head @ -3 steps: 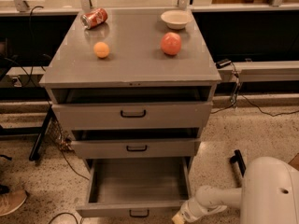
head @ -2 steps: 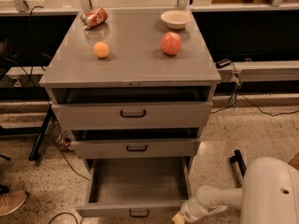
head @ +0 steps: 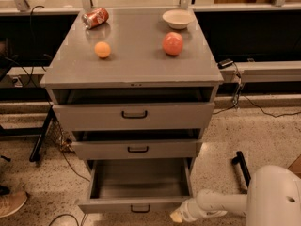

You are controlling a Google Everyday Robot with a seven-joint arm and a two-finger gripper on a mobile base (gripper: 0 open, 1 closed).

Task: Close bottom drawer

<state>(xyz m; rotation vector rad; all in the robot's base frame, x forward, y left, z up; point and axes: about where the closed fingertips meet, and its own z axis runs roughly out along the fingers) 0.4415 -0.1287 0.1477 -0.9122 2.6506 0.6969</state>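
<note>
The bottom drawer of the grey cabinet is pulled far out, an empty grey tray with a shallow front and a small black handle. The middle drawer and the top drawer stand slightly out. My gripper is at the end of the white arm, low at the bottom edge of the view, right by the right end of the bottom drawer's front.
On the cabinet top lie a red can, an orange ball, a red apple and a white bowl. A shoe is on the speckled floor at the left. Cables run along the floor and wall.
</note>
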